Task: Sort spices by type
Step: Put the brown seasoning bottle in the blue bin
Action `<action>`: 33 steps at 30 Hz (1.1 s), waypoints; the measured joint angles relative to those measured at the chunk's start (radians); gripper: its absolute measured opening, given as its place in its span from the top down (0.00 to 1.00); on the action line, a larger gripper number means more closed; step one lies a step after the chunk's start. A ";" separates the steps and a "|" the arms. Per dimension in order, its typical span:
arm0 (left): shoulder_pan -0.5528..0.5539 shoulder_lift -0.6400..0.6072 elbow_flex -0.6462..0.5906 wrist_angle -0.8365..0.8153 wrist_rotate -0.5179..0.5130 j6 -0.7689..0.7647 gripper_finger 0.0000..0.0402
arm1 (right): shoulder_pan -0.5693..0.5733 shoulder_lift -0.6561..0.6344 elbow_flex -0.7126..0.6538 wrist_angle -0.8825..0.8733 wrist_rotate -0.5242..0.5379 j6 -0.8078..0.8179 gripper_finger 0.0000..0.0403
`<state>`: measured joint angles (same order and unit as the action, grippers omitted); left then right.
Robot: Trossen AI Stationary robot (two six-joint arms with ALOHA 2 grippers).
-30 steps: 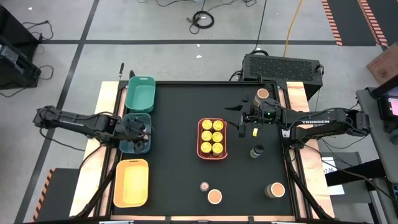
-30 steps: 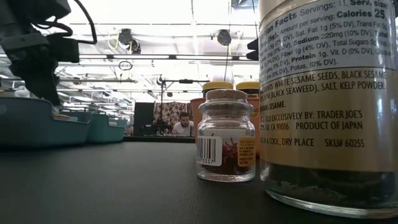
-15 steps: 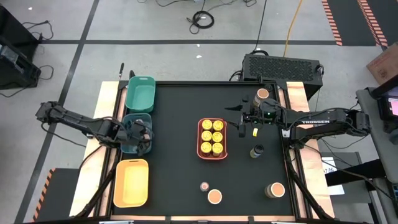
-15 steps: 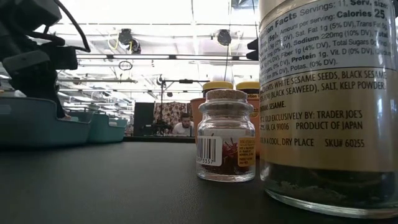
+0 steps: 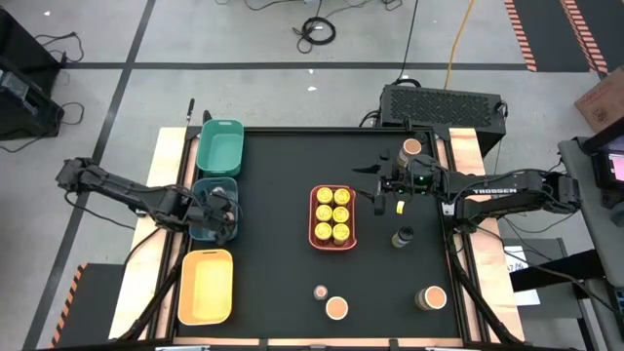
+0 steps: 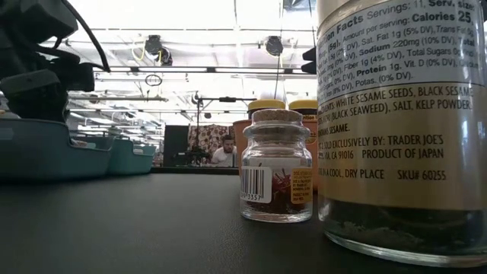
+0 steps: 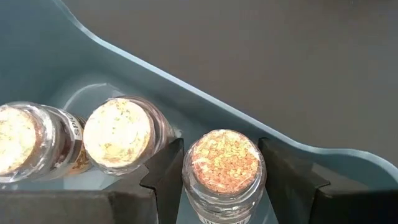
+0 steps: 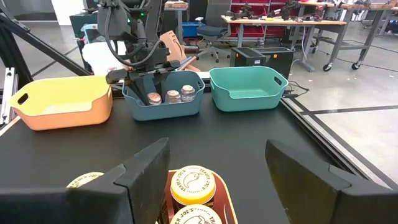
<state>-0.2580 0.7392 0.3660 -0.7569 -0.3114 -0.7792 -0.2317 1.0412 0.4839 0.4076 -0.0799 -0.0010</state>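
Left hand (image 7: 221, 186): reaching into the teal tray (image 5: 214, 209) at the surface's left edge, fingers (image 7: 163, 177) sitting on either side of a cork-topped jar (image 7: 224, 160); whether they are gripping it cannot be told. Two more cork jars (image 7: 119, 132) are standing just beside it in the same tray.

Green tray (image 5: 219, 147): lying just beyond the teal one. Yellow tray (image 5: 206, 286): lying just nearer than it.

Right hand (image 5: 378, 184): hovering right of centre with fingers spread apart, holding nothing.

Coral tray (image 5: 331, 216): sitting at centre, carrying six yellow-lidded jars (image 5: 341, 214).

Loose jars: a tan-lidded one (image 5: 411, 148) standing far right, a dark-lidded one (image 5: 403, 236) standing right of the coral tray, and a small cork jar (image 5: 320, 292) with two tan-lidded jars (image 5: 337, 308) (image 5: 432, 297) standing along the near edge.
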 joint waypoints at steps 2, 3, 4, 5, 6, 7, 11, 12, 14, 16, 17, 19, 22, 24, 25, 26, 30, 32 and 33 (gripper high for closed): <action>0.000 0.007 0.000 0.002 0.005 -0.001 0.51 | 0.000 0.000 0.000 0.000 0.000 0.000 0.36; 0.000 0.010 0.000 0.003 0.008 -0.002 0.50 | 0.000 0.000 0.000 0.000 0.000 0.000 0.36; 0.000 0.012 0.000 0.003 0.009 -0.002 0.50 | 0.000 0.000 0.000 0.000 0.000 0.000 0.36; 0.000 0.013 0.000 0.004 0.011 -0.002 0.49 | 0.000 0.000 0.000 0.000 0.000 0.000 0.36; 0.000 0.013 0.000 0.003 0.018 -0.002 0.48 | 0.000 0.000 0.000 0.000 0.000 0.000 0.36; 0.000 0.014 0.000 0.003 0.021 -0.001 0.48 | 0.000 0.000 0.000 0.000 0.000 0.001 0.36; 0.000 0.014 0.000 0.005 0.022 -0.002 0.47 | 0.000 0.000 0.000 0.000 0.000 0.001 0.36; 0.000 0.014 0.000 0.005 0.022 -0.001 0.47 | 0.000 0.000 0.000 0.000 0.000 0.001 0.36; 0.000 0.014 0.000 0.008 0.022 -0.001 0.47 | 0.000 0.000 0.000 0.000 0.000 0.001 0.36; 0.000 0.014 0.000 0.008 0.022 -0.001 0.47 | 0.000 0.000 0.000 0.000 0.000 0.001 0.36; 0.000 0.014 0.000 0.008 0.022 -0.001 0.47 | 0.000 0.000 0.000 0.000 0.000 0.001 0.36; 0.000 0.014 0.000 0.008 0.022 -0.001 0.46 | 0.000 0.000 0.000 0.000 0.000 0.001 0.36; 0.000 0.014 0.000 0.010 0.021 0.000 0.46 | 0.000 0.000 0.000 0.000 0.000 0.001 0.36; 0.000 0.013 0.004 0.006 0.021 0.002 0.46 | 0.000 0.000 0.000 0.000 0.000 0.001 0.36; 0.000 0.013 0.010 0.003 0.022 0.010 0.46 | 0.000 0.000 0.000 0.000 0.000 0.001 0.36; 0.000 0.013 0.020 -0.002 0.023 0.023 0.46 | 0.000 0.000 0.000 0.000 0.000 0.001 0.36; 0.000 0.013 0.070 -0.075 0.024 0.028 0.46 | 0.000 0.000 0.000 0.001 0.000 0.001 0.36; 0.000 0.013 0.098 -0.099 0.014 0.028 0.46 | 0.000 0.000 0.000 0.003 0.000 0.001 0.36; 0.000 0.012 0.112 -0.104 0.007 0.031 0.46 | 0.000 0.000 0.000 0.006 0.000 0.001 0.36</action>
<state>-0.2577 0.7513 0.4779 -0.8607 -0.3043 -0.7483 -0.2320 1.0412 0.4839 0.4141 -0.0799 0.0002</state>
